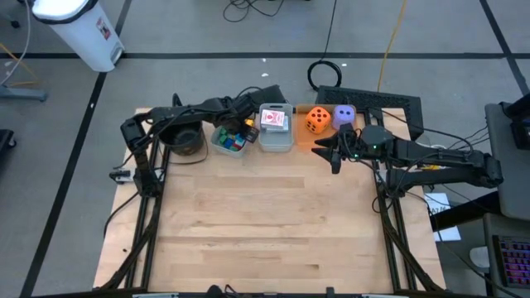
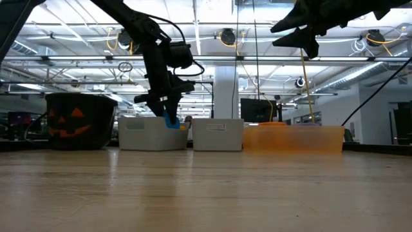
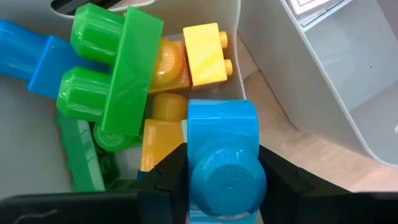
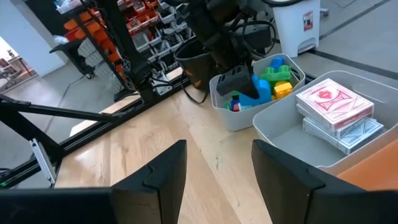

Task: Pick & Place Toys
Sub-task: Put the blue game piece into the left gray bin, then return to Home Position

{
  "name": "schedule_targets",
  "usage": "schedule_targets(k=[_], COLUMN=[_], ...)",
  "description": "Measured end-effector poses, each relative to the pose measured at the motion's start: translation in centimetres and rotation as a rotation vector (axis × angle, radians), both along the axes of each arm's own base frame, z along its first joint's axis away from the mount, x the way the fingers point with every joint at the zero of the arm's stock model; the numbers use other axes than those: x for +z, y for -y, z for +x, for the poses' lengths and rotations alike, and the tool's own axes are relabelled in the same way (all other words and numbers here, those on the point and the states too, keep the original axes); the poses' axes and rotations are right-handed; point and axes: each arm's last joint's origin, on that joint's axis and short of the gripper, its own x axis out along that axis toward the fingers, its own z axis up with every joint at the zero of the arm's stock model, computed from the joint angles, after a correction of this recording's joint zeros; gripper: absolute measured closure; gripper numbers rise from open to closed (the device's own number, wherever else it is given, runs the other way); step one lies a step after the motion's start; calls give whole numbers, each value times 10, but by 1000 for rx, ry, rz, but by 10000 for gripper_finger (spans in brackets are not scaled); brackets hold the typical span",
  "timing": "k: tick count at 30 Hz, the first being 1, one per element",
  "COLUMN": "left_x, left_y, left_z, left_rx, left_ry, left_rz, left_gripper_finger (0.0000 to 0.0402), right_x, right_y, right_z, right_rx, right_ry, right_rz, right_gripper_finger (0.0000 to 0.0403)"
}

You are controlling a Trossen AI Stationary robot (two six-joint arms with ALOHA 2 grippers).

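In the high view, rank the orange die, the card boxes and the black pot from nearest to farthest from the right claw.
Measured from the right claw, which hangs open near the table's far edge:
1. Orange die, just beyond the claw, in the orange tray.
2. Card boxes, in the clear bin toward the left arm.
3. Black pot, at the row's far left end.

Wooden desk (image 1: 265, 223). Along its far edge, left to right: black pot (image 1: 184, 141), clear bin of blocks (image 1: 227, 142), clear bin of cards (image 1: 277, 137), orange tray (image 1: 325, 131). Bins touching, side by side. Near half of desk bare wood.
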Motion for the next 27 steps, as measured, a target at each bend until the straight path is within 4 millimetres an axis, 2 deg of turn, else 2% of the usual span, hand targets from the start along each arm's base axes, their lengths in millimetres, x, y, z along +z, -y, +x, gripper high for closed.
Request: schedule_targets(k=[5,14,27], left_x=[0,-1,0], left_y=[1,2,3], left_z=[0,-1,-1], left_rx=[0,22,5], left_ry=[-8,-28,-32], left_rz=[-2,-2,7], left_gripper_finger=[243,252,164], right_x=[0,0,0], right_y=[0,0,0], right_z=[0,0,0], right_rx=[-1,-1,2], right_ry=[1,2,2], right_rz=[3,7,8], right_gripper_finger=[232,232,232])
